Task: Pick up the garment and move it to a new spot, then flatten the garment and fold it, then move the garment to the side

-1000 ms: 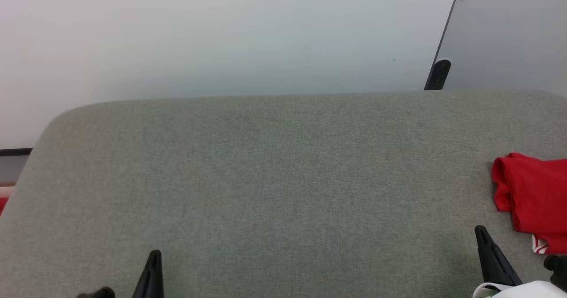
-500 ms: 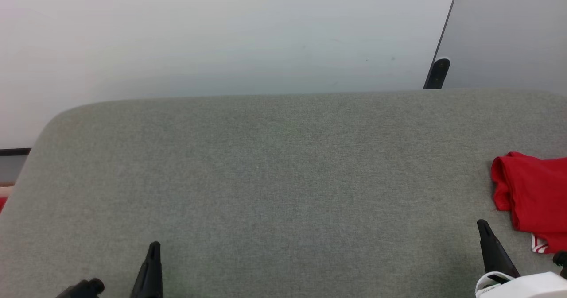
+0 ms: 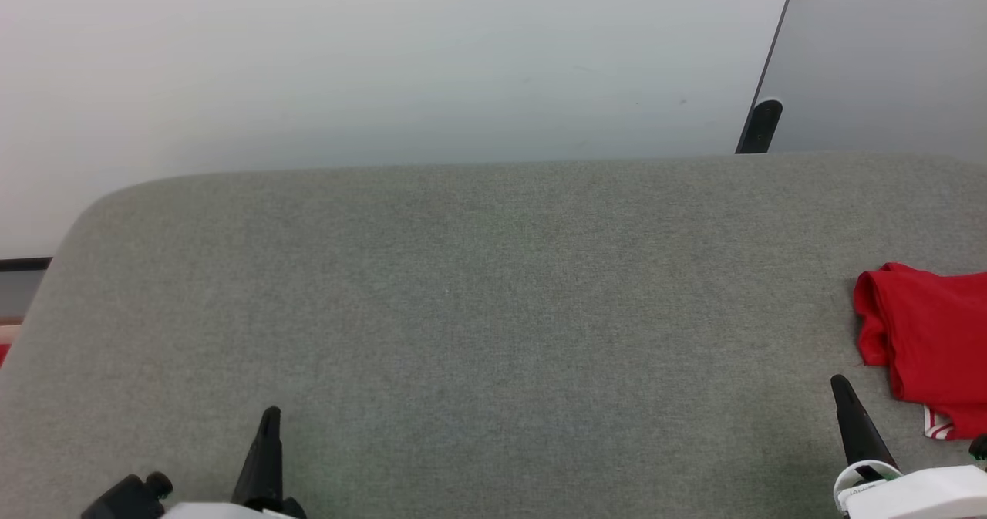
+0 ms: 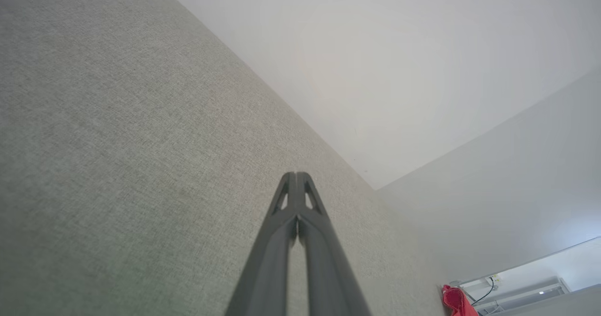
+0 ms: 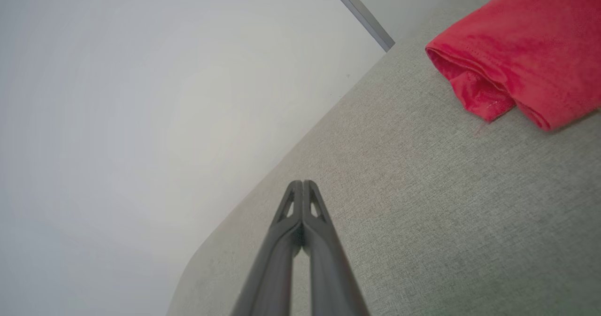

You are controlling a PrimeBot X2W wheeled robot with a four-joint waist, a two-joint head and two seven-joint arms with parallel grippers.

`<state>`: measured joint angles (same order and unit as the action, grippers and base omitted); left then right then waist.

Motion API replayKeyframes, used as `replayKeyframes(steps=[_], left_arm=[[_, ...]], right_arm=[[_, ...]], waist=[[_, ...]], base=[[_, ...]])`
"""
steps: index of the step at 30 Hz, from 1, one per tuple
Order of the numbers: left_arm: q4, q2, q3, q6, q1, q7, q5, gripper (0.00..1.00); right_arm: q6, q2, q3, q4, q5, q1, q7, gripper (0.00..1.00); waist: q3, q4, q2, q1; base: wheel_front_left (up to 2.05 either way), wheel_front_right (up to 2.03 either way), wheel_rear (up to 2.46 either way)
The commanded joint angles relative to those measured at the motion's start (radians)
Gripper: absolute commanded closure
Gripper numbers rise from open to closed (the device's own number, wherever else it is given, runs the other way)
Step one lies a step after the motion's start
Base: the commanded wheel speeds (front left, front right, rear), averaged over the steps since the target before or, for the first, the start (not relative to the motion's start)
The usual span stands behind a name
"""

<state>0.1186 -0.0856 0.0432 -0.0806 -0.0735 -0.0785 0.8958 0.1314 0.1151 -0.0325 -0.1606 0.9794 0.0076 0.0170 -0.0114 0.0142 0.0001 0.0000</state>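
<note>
Plainly, both grippers are empty and the garment lies off to the side

Most of what I see from here is a broad grey upholstered surface (image 3: 493,311) with a rounded far-left corner, set against a pale wall (image 3: 385,56). The garment (image 3: 925,342) rests on that surface at its far right. It is a bright red bundle doubled over on itself, with a sliver of white stripe trim at its near edge, and part of it runs out of the head view.

The right gripper (image 3: 842,392) hovers near the bundle's near-left corner without touching it. The left gripper (image 3: 269,419) is well apart from the garment, over bare fabric at the near left. Each pair of fingers is pressed tightly together and holds nothing.

To my eye the cloth looks folded and set aside, so I judge the last step done or nearly done, and the arms need only draw clear. If it is instead waiting to be picked up, the right gripper must first open its fingers. It would then reach rightward and down onto the rolled red edge, pinching several layers so the bundle lifts whole.
</note>
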Motion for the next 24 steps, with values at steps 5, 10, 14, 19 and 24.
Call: replayKeyframes(steps=[5,10,14,19,24], left_arm=[[0.005,0.001,0.010,-0.013,0.039,0.020,0.088,1.00],[0.016,0.002,0.014,-0.017,0.051,0.035,0.145,1.00],[0.024,0.004,0.017,-0.020,0.064,0.046,0.189,1.00],[0.035,0.006,0.021,-0.023,0.075,0.060,0.242,1.00],[0.044,0.008,0.025,-0.027,0.086,0.072,0.292,1.00]], right_arm=[[-0.001,-0.005,-0.015,-0.001,0.076,-0.034,-0.014,1.00],[-0.001,-0.010,-0.020,-0.008,0.127,-0.042,-0.025,1.00],[-0.001,-0.014,-0.024,-0.014,0.166,-0.049,-0.032,1.00],[-0.001,-0.018,-0.029,-0.021,0.212,-0.055,-0.042,1.00],[-0.001,-0.023,-0.035,-0.027,0.257,-0.063,-0.051,1.00]], waist=[[0.001,-0.001,-0.0001,0.0000],[0.002,-0.002,-0.0001,0.0000],[0.003,-0.003,-0.0001,0.0000],[0.004,-0.003,-0.0001,0.0000],[0.004,-0.004,-0.0001,0.0000]], base=[[0.00,0.00,0.00],[0.00,0.00,0.00],[0.00,0.00,0.00],[0.00,0.00,0.00],[0.00,0.00,0.00]])
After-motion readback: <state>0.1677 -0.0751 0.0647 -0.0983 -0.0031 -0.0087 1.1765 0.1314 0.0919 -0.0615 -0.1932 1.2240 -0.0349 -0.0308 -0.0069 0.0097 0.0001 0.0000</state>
